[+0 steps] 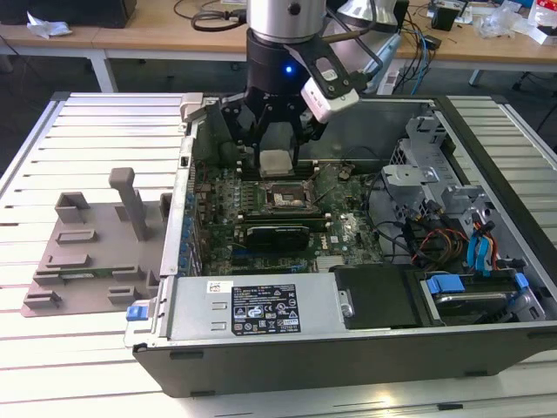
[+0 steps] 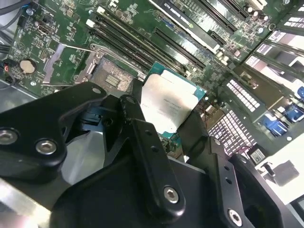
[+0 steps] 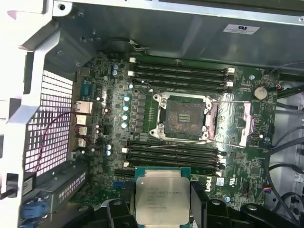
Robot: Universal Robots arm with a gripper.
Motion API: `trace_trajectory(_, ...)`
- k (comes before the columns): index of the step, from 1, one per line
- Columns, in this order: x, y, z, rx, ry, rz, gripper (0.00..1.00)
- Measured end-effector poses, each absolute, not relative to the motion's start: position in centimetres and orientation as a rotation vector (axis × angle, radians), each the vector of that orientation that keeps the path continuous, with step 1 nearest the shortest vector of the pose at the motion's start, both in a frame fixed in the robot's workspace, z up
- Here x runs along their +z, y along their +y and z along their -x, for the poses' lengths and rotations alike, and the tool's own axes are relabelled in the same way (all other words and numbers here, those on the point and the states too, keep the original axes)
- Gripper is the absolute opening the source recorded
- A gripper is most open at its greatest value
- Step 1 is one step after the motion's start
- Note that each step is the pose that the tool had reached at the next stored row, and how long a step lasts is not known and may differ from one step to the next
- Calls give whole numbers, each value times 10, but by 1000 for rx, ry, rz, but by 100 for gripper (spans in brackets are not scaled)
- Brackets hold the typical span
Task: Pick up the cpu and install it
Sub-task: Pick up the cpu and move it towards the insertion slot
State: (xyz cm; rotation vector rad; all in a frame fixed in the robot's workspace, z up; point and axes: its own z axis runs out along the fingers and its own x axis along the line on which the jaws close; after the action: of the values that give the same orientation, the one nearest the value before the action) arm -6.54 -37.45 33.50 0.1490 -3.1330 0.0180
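Because the claw hangs low inside the case, a chunk of the motherboard behind it is blocked in the exterior view, and two edges of the cpu are covered by the fingers. In the first wrist view the chip is cut off at its near edge. There, though, the open socket is laid out plainly just beyond the fingertips, frame flipped back, contacts bare. A grey fixture, well off to the claw's side, is caught by the exterior view. The claw is clamped onto the cpu by opposite edges, and the chip is held in the air, not seated.
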Motion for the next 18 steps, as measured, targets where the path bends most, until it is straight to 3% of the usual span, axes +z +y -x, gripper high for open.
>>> trace_trajectory(18, 307, -374, 54, 18, -3130, -149, 55)
